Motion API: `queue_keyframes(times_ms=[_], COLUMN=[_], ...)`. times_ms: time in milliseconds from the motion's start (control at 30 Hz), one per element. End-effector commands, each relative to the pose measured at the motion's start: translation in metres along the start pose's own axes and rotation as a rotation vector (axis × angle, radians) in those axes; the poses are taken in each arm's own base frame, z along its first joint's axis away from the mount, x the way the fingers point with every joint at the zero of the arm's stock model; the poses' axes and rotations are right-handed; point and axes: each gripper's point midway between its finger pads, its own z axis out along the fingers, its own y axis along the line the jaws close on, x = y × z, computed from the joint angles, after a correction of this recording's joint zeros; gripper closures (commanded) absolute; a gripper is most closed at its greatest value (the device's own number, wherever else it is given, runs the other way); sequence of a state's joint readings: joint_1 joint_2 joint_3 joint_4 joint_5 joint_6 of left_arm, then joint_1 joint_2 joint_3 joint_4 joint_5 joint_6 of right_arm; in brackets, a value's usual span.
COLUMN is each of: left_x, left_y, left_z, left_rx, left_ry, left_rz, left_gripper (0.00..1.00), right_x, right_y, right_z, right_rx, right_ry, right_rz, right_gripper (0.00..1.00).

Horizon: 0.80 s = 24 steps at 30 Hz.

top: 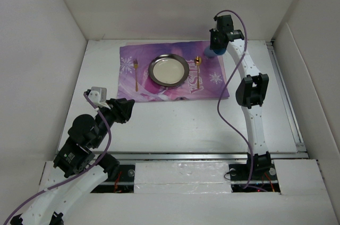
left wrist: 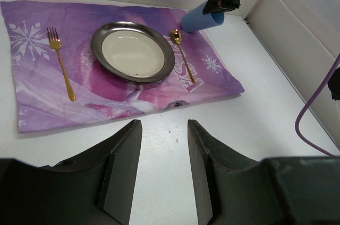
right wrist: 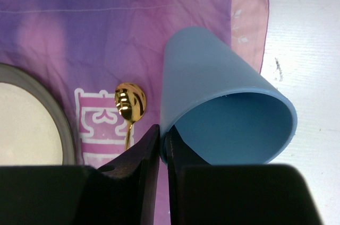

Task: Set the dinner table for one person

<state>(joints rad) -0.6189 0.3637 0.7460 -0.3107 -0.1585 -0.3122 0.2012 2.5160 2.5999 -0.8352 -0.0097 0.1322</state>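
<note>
On the white dinner table lies a purple printed mat. On it sit a silver plate, a gold fork to its left and a gold spoon to its right. My right gripper is shut on the rim of a blue cup, one finger inside and one outside, holding it tilted over the mat's far right corner. The cup also shows in the left wrist view. My left gripper is open and empty above bare table near the mat's front edge.
White walls enclose the table on the left, back and right. A raised white ledge runs along the right side. The right arm's purple cable hangs over the table right of the mat.
</note>
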Motion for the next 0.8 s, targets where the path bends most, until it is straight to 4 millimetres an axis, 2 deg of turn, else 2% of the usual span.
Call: queue_keyframes(times_ms=[0,33,167,200,300,500,533,767], left_x=[-0.008,-0.008,-0.008,-0.007,-0.007,-0.007,-0.006,-0.005], left_y=[0.0,0.0,0.0,0.001,0.001,0.002,0.002,0.003], left_z=[0.004,0.004,0.004,0.005,0.005,0.005,0.006,0.007], left_rx=[-0.009,-0.01,-0.012,-0.013,-0.015,-0.022,-0.023,-0.031], left_ry=[-0.032,-0.03,-0.029,-0.025,-0.026,-0.024,-0.021,-0.014], left_rz=[-0.004,-0.002,-0.003,-0.002,-0.002,-0.003,-0.002,-0.002], left_gripper=[0.64,0.64,0.64,0.64,0.64,0.64,0.64,0.64], right_x=[-0.045,-0.048,-0.063,-0.072,-0.083,-0.087,-0.09,-0.11], right_y=[-0.008,-0.003,-0.004,0.001,0.0,0.001,-0.005,0.0], right_z=[-0.007,-0.01,-0.01,-0.013,-0.015,0.0,0.001,-0.005], right_rx=[0.037,0.04,0.054,0.052,0.062,0.025,0.031,0.011], right_ry=[-0.159,-0.174,-0.237,-0.271,-0.314,-0.344,-0.359,-0.435], right_rz=[0.009,0.001,0.008,0.005,0.007,0.013,0.016,0.02], right_gripper=[0.82,0.78,0.68,0.66,0.64,0.61,0.57,0.54])
